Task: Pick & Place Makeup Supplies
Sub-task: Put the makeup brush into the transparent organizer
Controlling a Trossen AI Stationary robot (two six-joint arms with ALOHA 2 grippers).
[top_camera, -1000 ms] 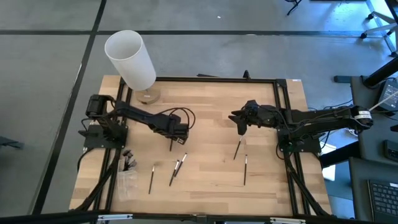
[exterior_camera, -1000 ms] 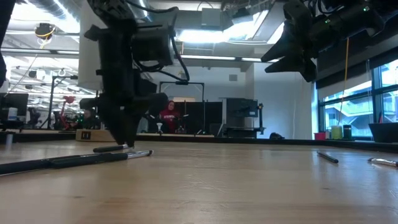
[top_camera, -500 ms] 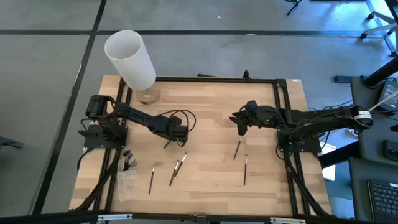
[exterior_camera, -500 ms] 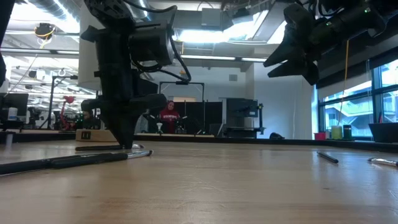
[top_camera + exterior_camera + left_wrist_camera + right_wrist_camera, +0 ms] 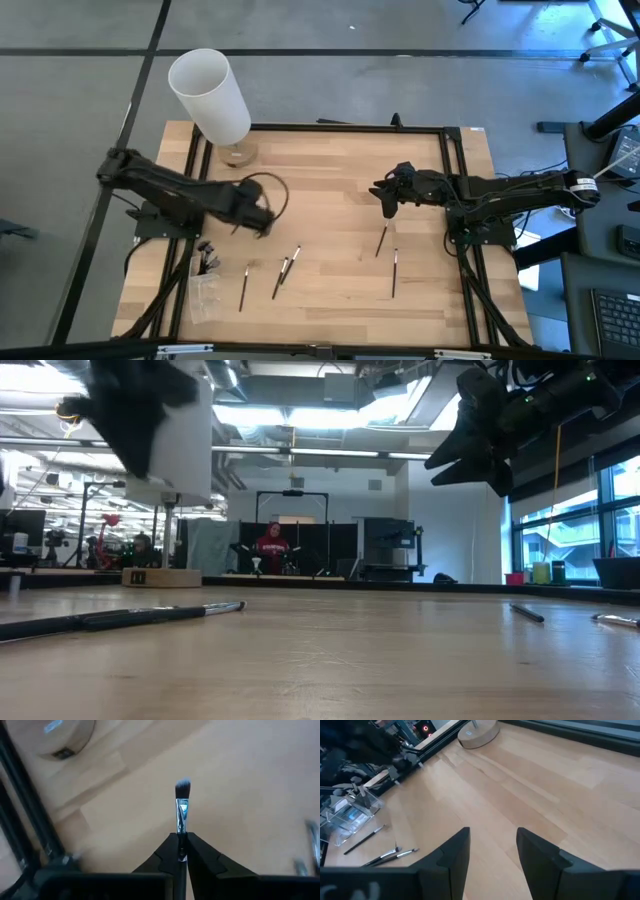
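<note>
My left gripper hovers over the table's left half, shut on one thin makeup brush with a silver ferrule and a dark bristle tip. Several more brushes lie flat on the wood: one, a pair, and two farther right. A clear box at the left edge holds a few brushes. My right gripper is open above the table's right half, touching nothing. In the low view my left arm is only a blur at the upper left. My left gripper pinches the brush by its silver ferrule, between the two fingertips. The brush runs straight out along the fingers, bristle tip forward. It is lifted clear of the table.
A tall white cylinder stands on a round wooden base at the far left corner. A black frame rail borders the table. Bare wood lies between the two grippers. People and equipment show in the room beyond the table.
My left gripper has risen from the table with the brush in its fingers and swung toward the table's left edge. The brush has gone from lying on the wood to being lifted clear.
</note>
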